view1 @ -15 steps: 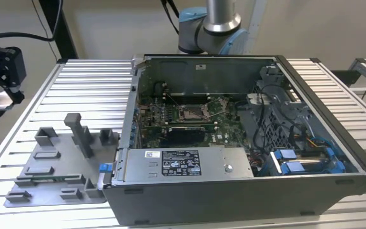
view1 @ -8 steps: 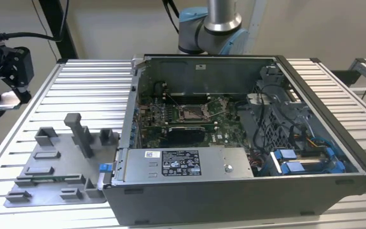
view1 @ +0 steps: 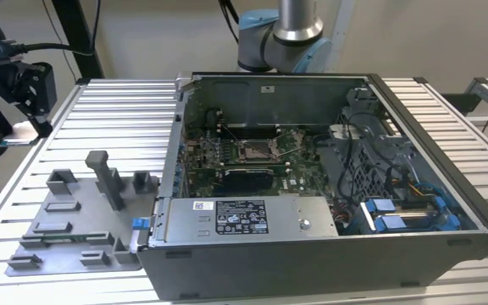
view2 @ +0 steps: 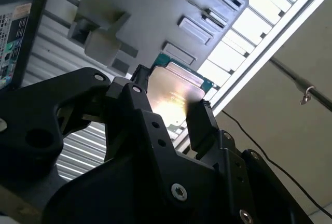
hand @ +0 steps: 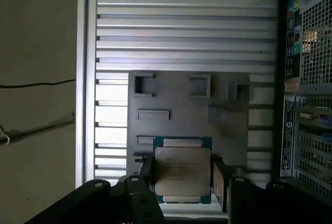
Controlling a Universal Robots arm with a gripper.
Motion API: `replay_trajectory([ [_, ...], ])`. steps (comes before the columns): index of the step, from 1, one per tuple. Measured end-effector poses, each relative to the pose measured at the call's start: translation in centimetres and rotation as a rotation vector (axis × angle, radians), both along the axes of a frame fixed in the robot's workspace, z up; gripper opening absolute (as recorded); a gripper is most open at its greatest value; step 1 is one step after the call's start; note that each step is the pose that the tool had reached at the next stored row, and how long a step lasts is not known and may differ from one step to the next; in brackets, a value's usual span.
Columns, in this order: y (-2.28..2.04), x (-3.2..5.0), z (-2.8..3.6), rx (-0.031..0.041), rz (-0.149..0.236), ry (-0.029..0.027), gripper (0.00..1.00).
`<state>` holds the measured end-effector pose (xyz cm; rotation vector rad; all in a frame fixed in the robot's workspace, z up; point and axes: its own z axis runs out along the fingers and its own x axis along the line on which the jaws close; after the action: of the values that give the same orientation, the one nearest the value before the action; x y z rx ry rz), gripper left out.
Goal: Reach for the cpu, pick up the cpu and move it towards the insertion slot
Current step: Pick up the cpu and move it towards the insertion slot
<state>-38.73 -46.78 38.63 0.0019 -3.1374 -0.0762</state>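
First wrist view. Gripper (hand: 181, 171) is closed on the cpu (hand: 182, 168). The chip sits between the jaws, lid towards the camera, with a finger (hand: 220, 178) against each of two opposite edges. The tray (hand: 176, 102) lies beyond the jaws and well clear of the chip, so the cpu looks lifted rather than resting. The case (hand: 311, 79) stands off to one side of the jaws. The chip's near edge is in view between the fingers.

Second wrist view. Same hold: the cpu (view2: 174, 94) is pinched edge to edge, with the tray (view2: 155, 16) far behind it. Glare washes out most of the lid. The underside and the contact lines at the pads are hidden.

Exterior view. The slot (view1: 255, 150) is inside the open case, well apart from the jaws. A black assembly at the exterior view's left edge is probably the gripper, partly cut off. A pale patch beneath it may be the chip, but it is too small to tell. I cannot tell whether the slot's frame is open.

Handling, my judgement: light, thin, rigid. The metal lid is smooth and could slip. The underside contacts are fragile. It is best held by opposite edges, as now, kept level and with modest force.
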Motion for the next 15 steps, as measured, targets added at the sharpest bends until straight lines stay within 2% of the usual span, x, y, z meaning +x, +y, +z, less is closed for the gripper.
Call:
replay_trajectory([
  [15, 0.00, 2.55, -0.01, 0.0001, 0.000, 0.0005, 0.00],
])
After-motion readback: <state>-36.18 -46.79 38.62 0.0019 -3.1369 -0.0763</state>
